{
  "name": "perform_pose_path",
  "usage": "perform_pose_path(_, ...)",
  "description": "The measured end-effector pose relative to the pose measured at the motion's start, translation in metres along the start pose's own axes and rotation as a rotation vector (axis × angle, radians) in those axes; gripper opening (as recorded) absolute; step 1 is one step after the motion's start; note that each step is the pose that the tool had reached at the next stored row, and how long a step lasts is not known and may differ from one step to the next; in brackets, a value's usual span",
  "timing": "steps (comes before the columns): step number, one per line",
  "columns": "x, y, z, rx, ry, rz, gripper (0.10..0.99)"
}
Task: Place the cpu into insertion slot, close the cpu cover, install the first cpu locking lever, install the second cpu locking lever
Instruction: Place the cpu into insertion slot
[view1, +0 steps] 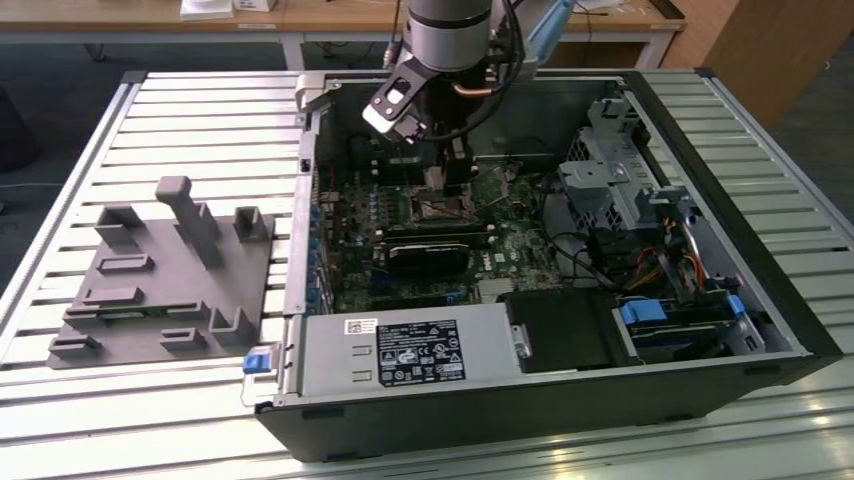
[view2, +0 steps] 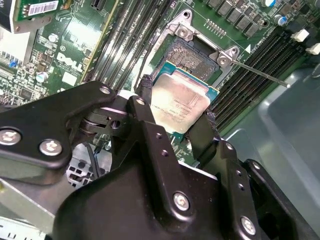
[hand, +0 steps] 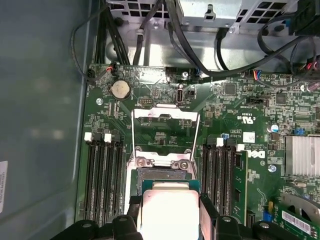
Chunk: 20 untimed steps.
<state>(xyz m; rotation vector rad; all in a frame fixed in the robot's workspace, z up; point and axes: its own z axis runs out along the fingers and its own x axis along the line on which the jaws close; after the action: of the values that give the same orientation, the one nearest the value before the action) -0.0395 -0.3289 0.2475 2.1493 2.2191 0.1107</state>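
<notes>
Your cpu (view2: 181, 102) sits clamped between the two black fingers (view2: 148, 120), which press on its two opposite edges, one at each side, with its pale metal face up and bare between them; in the first wrist view the cpu (hand: 170, 212) shows the same way, a finger (hand: 207, 212) tight against each flank. So the fingers are narrowed onto the chip and holding it. It hangs over the near edge of the slot (view2: 192, 55), whose dark centre lies uncovered just beyond it; you cannot tell from these views whether the chip touches the socket rim. The cover (hand: 165, 115) is swung up and back, open, past the far side of the slot (hand: 162, 175). A thin lever (view2: 260, 75) sticks out free from the slot's corner, across the memory slots (view2: 250, 65), which run in rows on both sides of the socket on the green board (hand: 235, 107). In the exterior view the arm (view1: 454, 35) reaches straight down into the open case (view1: 561, 420), which lies on the slatted surface (view1: 200, 110); a grey fixture (view1: 160, 270) rests apart from the case, toward the exterior view's left.
</notes>
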Motion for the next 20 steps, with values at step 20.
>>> perform_pose_path(20, 0.0020, -0.0024, 0.0254, 0.000, 0.0003, 0.001, 0.541)
